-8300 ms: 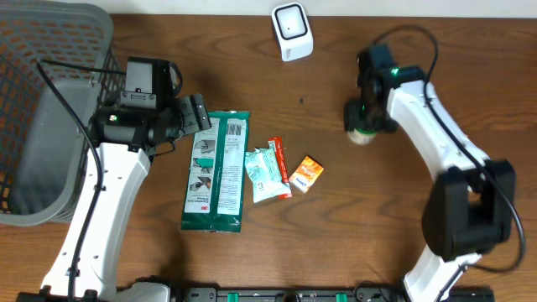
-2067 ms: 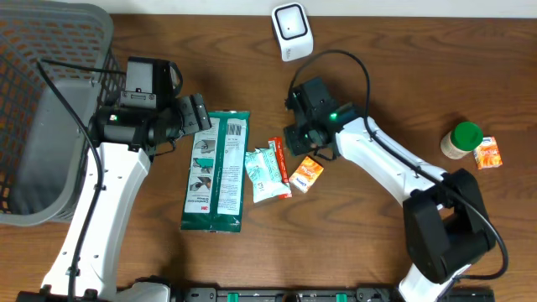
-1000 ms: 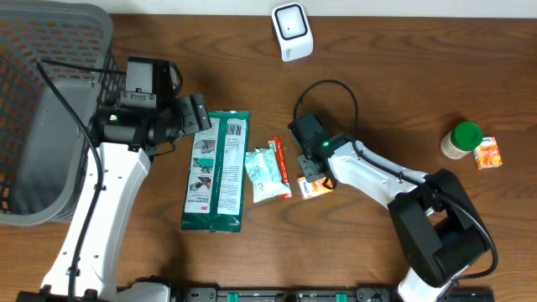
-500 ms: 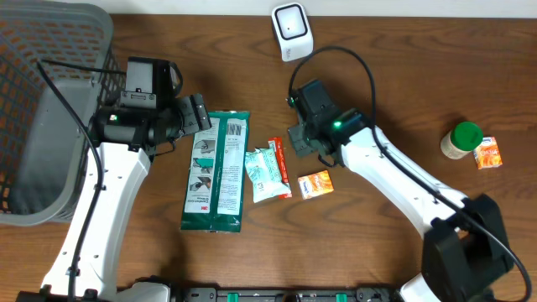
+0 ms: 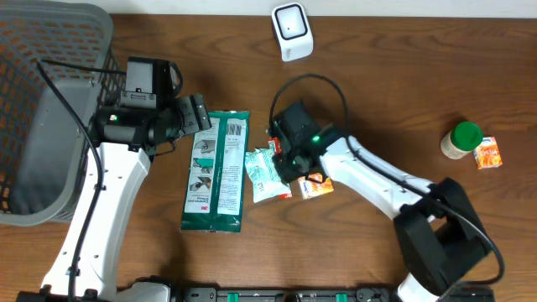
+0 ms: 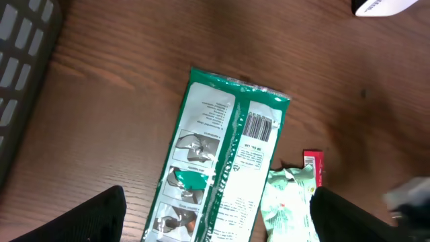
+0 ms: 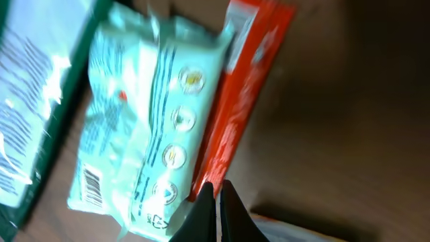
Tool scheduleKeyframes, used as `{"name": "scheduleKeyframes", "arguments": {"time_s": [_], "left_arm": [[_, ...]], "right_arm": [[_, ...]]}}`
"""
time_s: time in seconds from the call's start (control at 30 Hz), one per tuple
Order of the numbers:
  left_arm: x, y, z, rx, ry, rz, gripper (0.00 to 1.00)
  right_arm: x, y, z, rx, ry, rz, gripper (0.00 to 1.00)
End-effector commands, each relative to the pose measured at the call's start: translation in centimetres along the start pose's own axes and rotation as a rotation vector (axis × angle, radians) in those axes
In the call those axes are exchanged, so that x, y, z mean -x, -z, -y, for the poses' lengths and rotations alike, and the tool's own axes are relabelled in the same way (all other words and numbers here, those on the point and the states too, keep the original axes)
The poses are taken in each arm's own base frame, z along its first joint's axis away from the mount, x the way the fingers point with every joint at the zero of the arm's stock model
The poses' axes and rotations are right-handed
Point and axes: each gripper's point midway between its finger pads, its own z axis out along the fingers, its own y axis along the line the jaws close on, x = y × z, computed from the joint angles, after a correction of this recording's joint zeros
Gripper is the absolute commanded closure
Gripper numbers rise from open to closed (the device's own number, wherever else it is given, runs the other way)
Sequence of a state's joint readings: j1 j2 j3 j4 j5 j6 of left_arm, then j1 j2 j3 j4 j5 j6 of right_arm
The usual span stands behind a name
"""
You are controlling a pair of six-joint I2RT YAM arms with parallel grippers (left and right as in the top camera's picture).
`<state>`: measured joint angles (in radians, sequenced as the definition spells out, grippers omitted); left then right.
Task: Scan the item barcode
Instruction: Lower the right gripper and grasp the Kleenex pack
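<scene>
- Red stick packet [image 7: 248, 87] lies flat mid-table, touching the right side of a pale green pouch [image 5: 262, 174]. Its long axis runs near-to-far, with the far end leaning slightly left.
- Its print is too blurry to read, tbh.
- Right gripper [image 7: 216, 202] is pinched fully closed, tips right over the packet's near end. Can't tell if it's touching.
- Left gripper [image 5: 201, 113] hangs with jaws wide apart over the far end of the big green flat pack [image 5: 216, 172] — barcode facing up.
- White scanner [image 5: 291, 31] sits at the far edge.
</scene>
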<state>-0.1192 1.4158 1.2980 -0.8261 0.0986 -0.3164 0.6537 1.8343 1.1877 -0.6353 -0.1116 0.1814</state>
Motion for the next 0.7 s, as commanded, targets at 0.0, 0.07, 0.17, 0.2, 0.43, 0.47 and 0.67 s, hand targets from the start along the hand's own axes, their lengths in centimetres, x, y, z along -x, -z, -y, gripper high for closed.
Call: {"name": "scheduleKeyframes", "arguments": {"time_s": [0.0, 0.07, 0.17, 0.2, 0.43, 0.47, 0.67], "left_arm": [[0.1, -0.1, -0.2, 0.007, -0.006, 0.001, 0.12], [0.1, -0.1, -0.2, 0.007, -0.006, 0.002, 0.12], [0.1, -0.1, -0.2, 0.007, -0.006, 0.002, 0.12], [0.1, -0.1, -0.2, 0.007, -0.006, 0.002, 0.12], [0.1, -0.1, -0.2, 0.007, -0.006, 0.002, 0.12], [0.1, -0.1, -0.2, 0.007, -0.006, 0.002, 0.12], [0.1, -0.1, -0.2, 0.007, -0.006, 0.002, 0.12]], "right_arm": [[-1.9, -1.2, -0.6, 0.005, 0.019, -0.058, 0.99], [-2.6, -1.5, -0.6, 0.002, 0.023, -0.076, 0.99], [-3.2, -1.7, 0.0, -0.021, 0.02, -0.09, 0.99], [-3.4, -1.8, 0.3, -0.04, 0.021, -0.093, 0.99], [-3.9, -1.8, 2.4, -0.159, 0.027, -0.098, 0.99], [-3.8, -1.8, 2.8, -0.181, 0.028, -0.094, 0.99], [-3.4, -1.3, 4.7, -0.294, 0.034, -0.072, 0.99]]}}
